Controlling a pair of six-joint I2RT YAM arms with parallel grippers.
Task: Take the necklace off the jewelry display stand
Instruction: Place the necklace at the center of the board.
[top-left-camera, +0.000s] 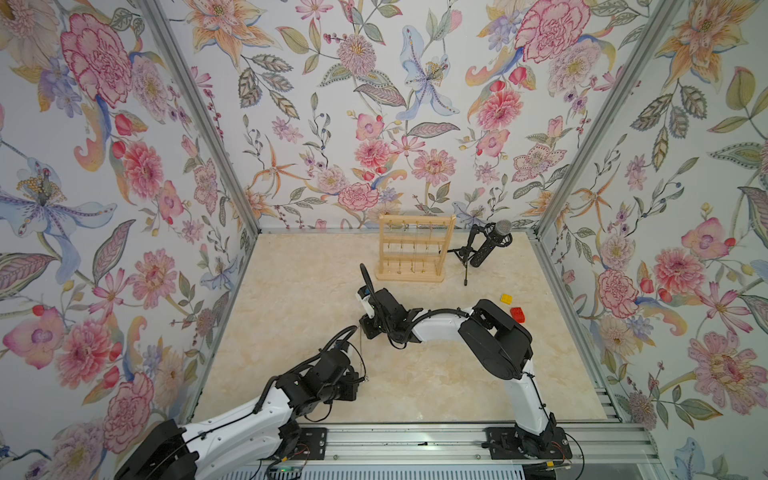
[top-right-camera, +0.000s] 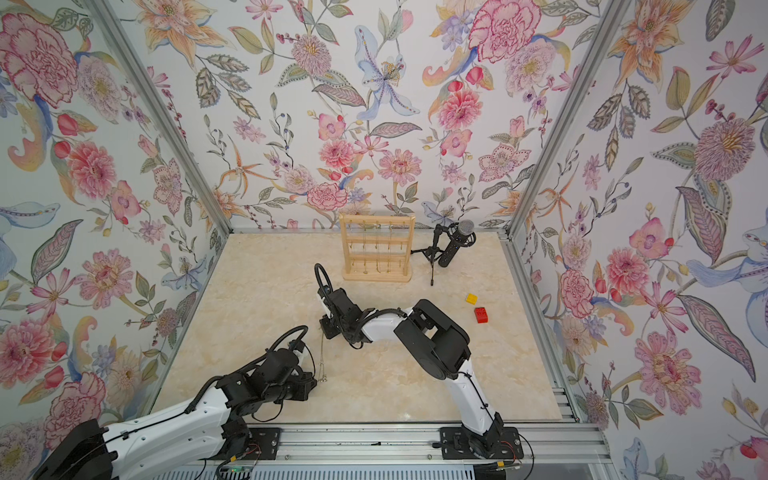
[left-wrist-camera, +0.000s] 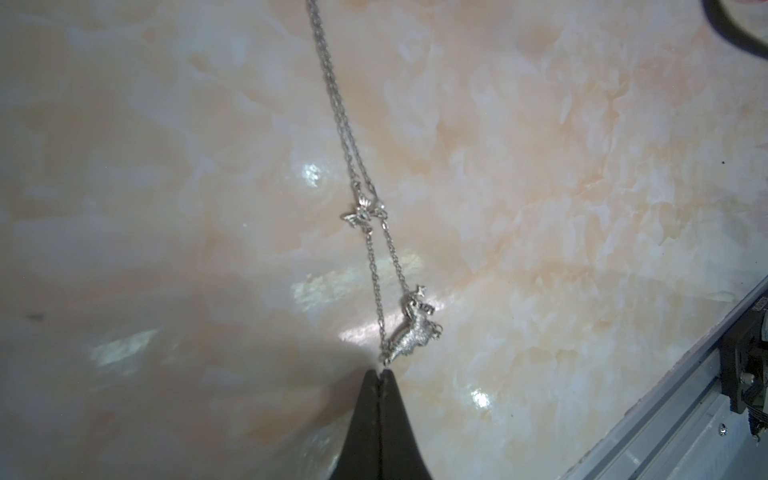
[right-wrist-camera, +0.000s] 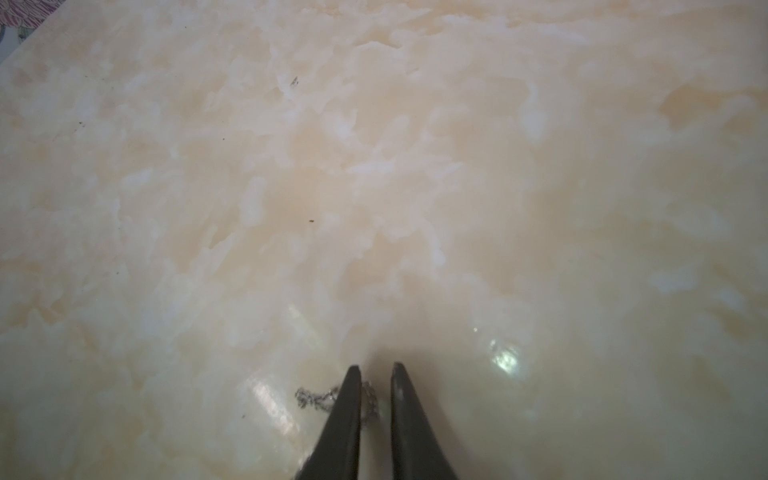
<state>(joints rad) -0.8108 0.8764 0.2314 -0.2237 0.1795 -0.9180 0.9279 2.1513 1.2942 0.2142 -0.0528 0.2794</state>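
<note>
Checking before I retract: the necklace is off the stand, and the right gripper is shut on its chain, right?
Not quite: the right gripper's jaws stand apart with the chain between them, as the right wrist view shows. The necklace is off the stand.

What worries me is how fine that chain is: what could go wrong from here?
1. The right gripper has its fingers slightly apart, with a bunch of the necklace chain lying between them. Pulling away could snag the chain and drag it.
2. The left gripper is shut right at the pendant end. Whether it pinches the chain is unclear, so moving that arm might tug or stretch the necklace.
</note>
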